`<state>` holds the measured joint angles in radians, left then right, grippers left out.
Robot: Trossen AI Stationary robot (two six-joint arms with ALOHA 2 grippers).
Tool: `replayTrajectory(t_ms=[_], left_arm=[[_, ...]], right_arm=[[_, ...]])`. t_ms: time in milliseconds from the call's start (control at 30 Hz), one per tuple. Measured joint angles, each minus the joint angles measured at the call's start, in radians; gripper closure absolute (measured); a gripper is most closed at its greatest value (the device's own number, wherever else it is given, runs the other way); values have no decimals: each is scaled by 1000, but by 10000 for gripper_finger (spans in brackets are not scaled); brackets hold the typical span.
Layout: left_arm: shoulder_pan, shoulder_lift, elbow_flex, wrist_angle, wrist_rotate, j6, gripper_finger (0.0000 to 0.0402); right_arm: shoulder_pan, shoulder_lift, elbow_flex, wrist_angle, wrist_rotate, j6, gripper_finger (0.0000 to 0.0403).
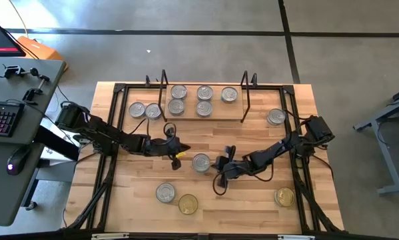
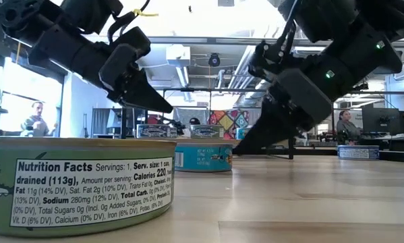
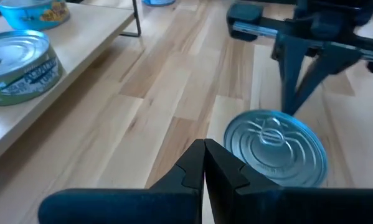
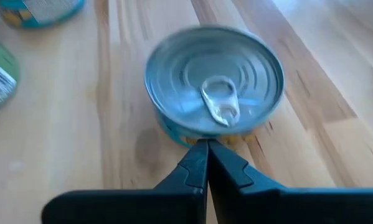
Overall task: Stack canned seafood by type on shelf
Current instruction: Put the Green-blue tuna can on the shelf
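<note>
Both end effectors meet near the middle of the counter (image 1: 252, 200), one on each side of a silver-lidded tin (image 1: 201, 162) with a blue label. The left end effector (image 1: 177, 160) comes in from the left, its fingers pressed together and holding nothing; the tin lies just beside its tip, apart from it. The right end effector (image 1: 220, 168) reaches in from the right, fingers likewise together and empty, its tip just at the tin's side wall (whether it actually touches cannot be told).

The shelf (image 1: 206, 115) stands at the far edge of the counter, with five silver tins (image 1: 204, 93) lying flat on its board in two rows. Two more silver tins (image 1: 144, 110) sit on the counter just left of the shelf, touching each other. Another silver tin (image 1: 276, 117) rests to the shelf's right, near the right arm's base.

Toward the near edge, a silver tin (image 1: 165, 193) and a gold-lidded tin (image 1: 188, 204) lie close together. A second gold tin (image 1: 284, 196) sits well apart at the near right.

Beyond the counter, in the room, a person (image 2: 34, 120) is visible in the low view.
</note>
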<state>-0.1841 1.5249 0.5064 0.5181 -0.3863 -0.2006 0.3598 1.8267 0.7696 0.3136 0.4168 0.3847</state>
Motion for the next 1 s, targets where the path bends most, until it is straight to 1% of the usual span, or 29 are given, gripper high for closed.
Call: replayTrajectory(t_ms=[100,200,600,733,800,867,1000], left_arm=[[0,0,0,4,-26,-4,399],[0,0,0,4,-30,-4,399],[0,0,0,4,-30,-5,399],[-8,0,0,3,-30,-5,399],[-19,0,0,3,-24,9,399],[-34,0,0,2,-17,41,399],[-56,0,-1,-5,-6,72,399]], right_arm=[[-5,0,0,43,-1,0,402],[-13,-1,1,75,1,0,402],[-35,-1,1,75,-6,7,402],[-35,-8,1,69,-7,-19,399],[-40,-22,1,64,-24,-26,388],[-49,-42,1,62,-53,-27,368],[-63,-76,2,62,-86,-106,309]])
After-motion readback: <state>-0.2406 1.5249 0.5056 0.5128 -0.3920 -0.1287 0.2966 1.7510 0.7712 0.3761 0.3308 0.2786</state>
